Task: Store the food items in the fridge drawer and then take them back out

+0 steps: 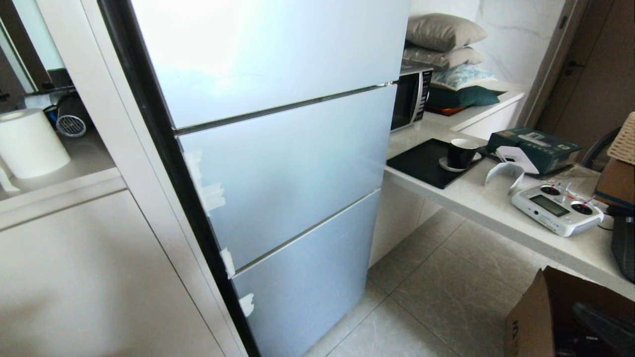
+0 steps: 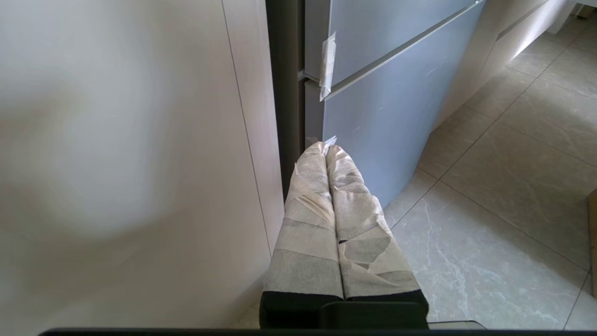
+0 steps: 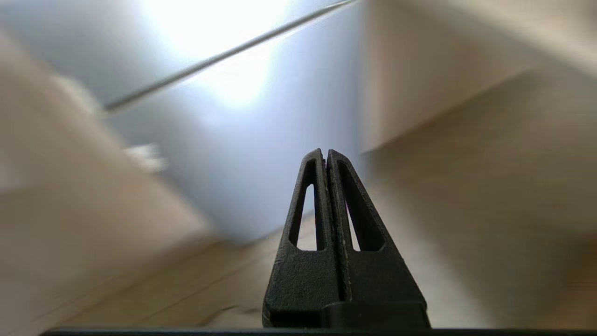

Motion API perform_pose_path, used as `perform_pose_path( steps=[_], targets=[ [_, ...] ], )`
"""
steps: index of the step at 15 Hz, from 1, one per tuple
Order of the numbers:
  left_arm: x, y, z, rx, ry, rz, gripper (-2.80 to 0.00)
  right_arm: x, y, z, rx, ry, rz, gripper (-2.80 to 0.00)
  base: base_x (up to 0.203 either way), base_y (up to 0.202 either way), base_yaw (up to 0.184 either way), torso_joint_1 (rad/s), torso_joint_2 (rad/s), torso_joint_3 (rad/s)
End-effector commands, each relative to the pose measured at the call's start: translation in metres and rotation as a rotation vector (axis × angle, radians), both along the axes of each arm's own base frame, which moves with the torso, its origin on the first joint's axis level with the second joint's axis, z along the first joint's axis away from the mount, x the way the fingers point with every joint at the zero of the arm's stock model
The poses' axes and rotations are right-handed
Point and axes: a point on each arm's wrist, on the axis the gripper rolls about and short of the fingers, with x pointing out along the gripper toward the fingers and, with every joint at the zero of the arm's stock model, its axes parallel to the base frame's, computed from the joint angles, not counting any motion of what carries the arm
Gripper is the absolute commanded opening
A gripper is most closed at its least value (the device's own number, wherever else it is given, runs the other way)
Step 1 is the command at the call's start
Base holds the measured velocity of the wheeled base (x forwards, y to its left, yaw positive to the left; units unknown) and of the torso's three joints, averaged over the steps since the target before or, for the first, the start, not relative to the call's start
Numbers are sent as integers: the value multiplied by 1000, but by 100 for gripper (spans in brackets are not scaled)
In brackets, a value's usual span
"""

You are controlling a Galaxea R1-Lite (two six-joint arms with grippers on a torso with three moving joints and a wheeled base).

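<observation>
Fridge drawer and food items are not showing in any view: all three silver-blue doors of the fridge [image 1: 278, 163] are sitting shut, so whatever is behind them is hidden.

Near field: only the right gripper's dark fingers are showing in the head view. The left gripper [image 2: 326, 148] is hanging low beside the white cabinet panel [image 2: 140, 163], its tape-wrapped fingers [image 2: 308, 219] pressed together, jaws clenched on nothing, tips pointing toward the dark left edge of the fridge at the bottom door. Pale tape tabs [image 2: 327, 65] are sticking to that edge at the door seams. The right gripper [image 3: 325, 151] is showing bare black slotted fingers [image 3: 303, 219] lying flat against each other, jaws clenched and empty, aimed at the fridge front; the background in that view is smeared, so nothing finer can be read there.

Middle field: grey tiled floor [image 1: 446, 287] is running along the fridge's right side, with an open cardboard box [image 1: 540, 317] at the lower right corner.

Further out: a white worktop [image 1: 476, 198] is carrying a black mat [image 1: 421, 163], a dark cup [image 1: 461, 152] on a saucer, a green box [image 1: 538, 146] and a white remote controller [image 1: 558, 208]. A microwave [image 1: 412, 99] is standing just beside the fridge, and cushions [image 1: 446, 44] are stacked behind it. On the far left, a white cylinder [image 1: 30, 144] is sitting on a ledge.
</observation>
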Motion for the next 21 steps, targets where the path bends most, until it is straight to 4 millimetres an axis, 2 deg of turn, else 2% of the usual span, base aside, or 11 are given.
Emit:
perform_pose_path(
  steps=[1, 4, 6, 12, 15, 21],
  targets=[
    [0, 0, 0, 0, 2, 0, -280, -47, -14, -21, -34, -156, -79, -280, 0, 0, 0, 0, 0, 0],
    [0, 0, 0, 0, 2, 0, -280, -61, -17, -56, -173, -8, -119, -280, 0, 0, 0, 0, 0, 0],
    [0, 0, 0, 0, 2, 0, -280, -62, -17, -65, -204, 80, -98, -280, 0, 0, 0, 0, 0, 0],
    [0, 0, 0, 0, 2, 0, -280, -62, -16, -66, -243, 72, -13, -280, 0, 0, 0, 0, 0, 0],
    [0, 0, 0, 0, 2, 0, -280, -62, -16, -66, -242, 79, -108, -280, 0, 0, 0, 0, 0, 0],
    [0, 0, 0, 0, 2, 0, -280, -84, -15, -69, -280, -204, -179, -280, 0, 0, 0, 0, 0, 0]
  ],
)
